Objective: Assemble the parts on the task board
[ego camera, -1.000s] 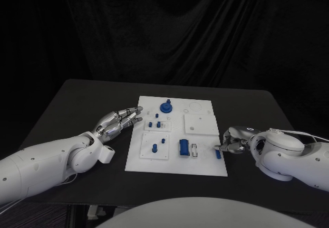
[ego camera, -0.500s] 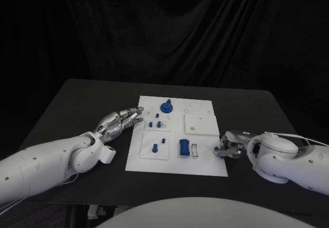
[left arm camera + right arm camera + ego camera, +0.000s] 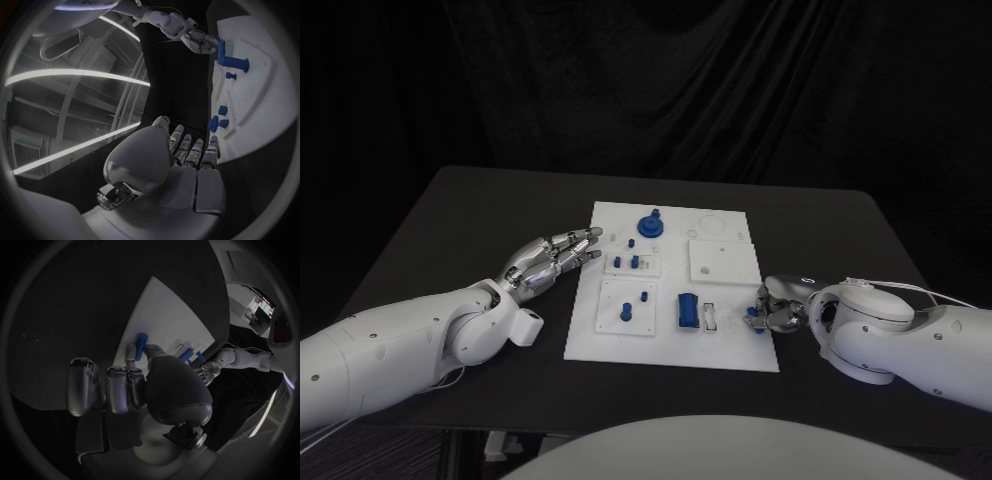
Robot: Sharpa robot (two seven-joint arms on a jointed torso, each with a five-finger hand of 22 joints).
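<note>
Black drapes behind, black counter (image 3: pixel 473 215) below, white task board (image 3: pixel 733 355) mid-frame. At the board's lower right edge, right hand (image 3: pixel 783 305) pinching a small blue peg (image 3: pixel 756 318) between thumb and fingers (image 3: pixel 139 385). Left hand (image 3: pixel 548 257) at left of board, fingers spread, holding nothing. Best done slowly: keep peg flat, align over its white slotted holder, press straight down without twisting.

A black table (image 3: pixel 473 215) stands before a dark curtain (image 3: pixel 661 80) hanging behind it.
</note>
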